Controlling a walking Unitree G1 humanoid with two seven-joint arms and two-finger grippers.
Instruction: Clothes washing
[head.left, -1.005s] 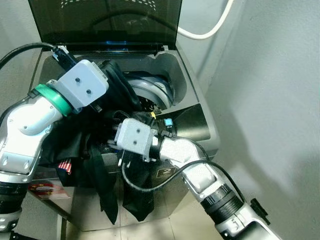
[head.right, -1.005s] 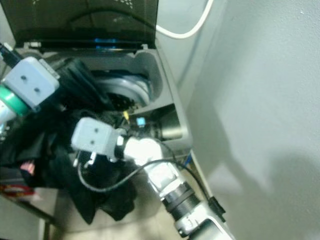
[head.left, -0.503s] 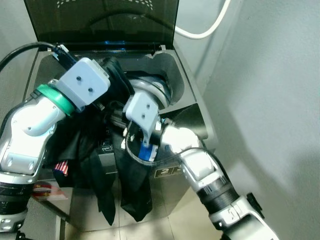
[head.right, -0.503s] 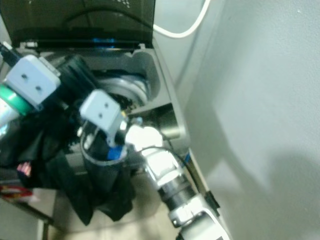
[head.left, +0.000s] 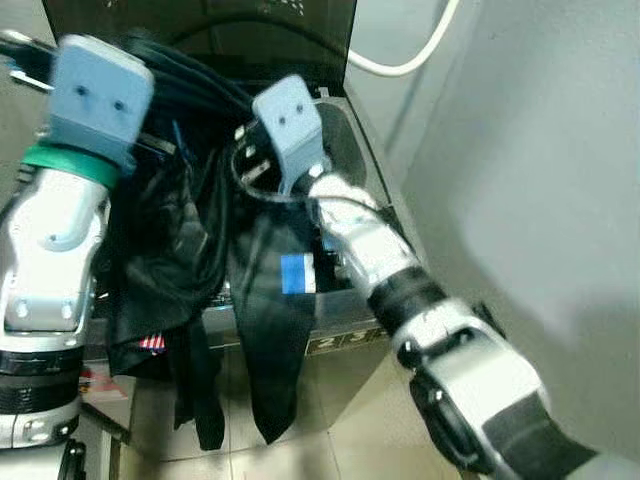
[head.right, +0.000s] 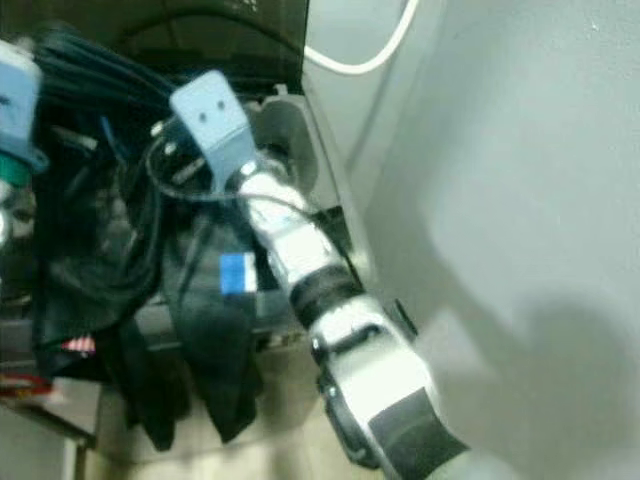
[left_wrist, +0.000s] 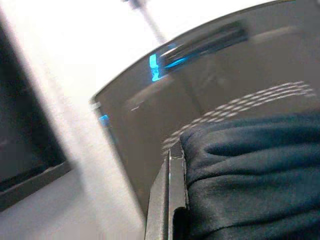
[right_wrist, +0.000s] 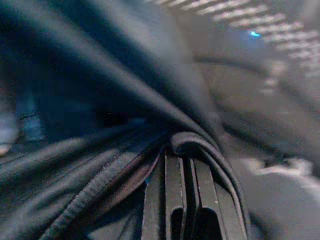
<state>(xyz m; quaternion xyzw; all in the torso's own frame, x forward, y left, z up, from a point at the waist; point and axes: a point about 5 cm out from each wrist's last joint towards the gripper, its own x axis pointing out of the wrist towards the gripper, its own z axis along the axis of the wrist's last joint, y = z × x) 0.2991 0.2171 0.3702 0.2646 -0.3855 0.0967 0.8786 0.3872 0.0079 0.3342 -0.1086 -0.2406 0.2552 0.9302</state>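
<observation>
While both arms are raised above the top-load washing machine (head.left: 345, 150), the step in hand looks like loading: a dark garment (head.left: 190, 230) is lifted high between the two grippers, stretched in front of the open lid (head.left: 200, 25). The lower part of the cloth hangs down outside the front of the machine, long tails reaching toward the tiled floor (head.left: 300, 455), with a blue label (head.left: 297, 273) showing on one hanging strip.

Left gripper (left_wrist: 172, 200): jaws closed down on a fold of the garment, fabric bunched right against the finger. Right gripper (right_wrist: 182, 200): jaws nearly together, cloth draped over and pinched between the fingers.

Next move, as I judge it: carry the bundle over the drum opening and lower it, getting the dangling tails clear of the rim before letting go, or they'll stay hanging outside. White hose (head.left: 405, 65) runs along the wall behind.
</observation>
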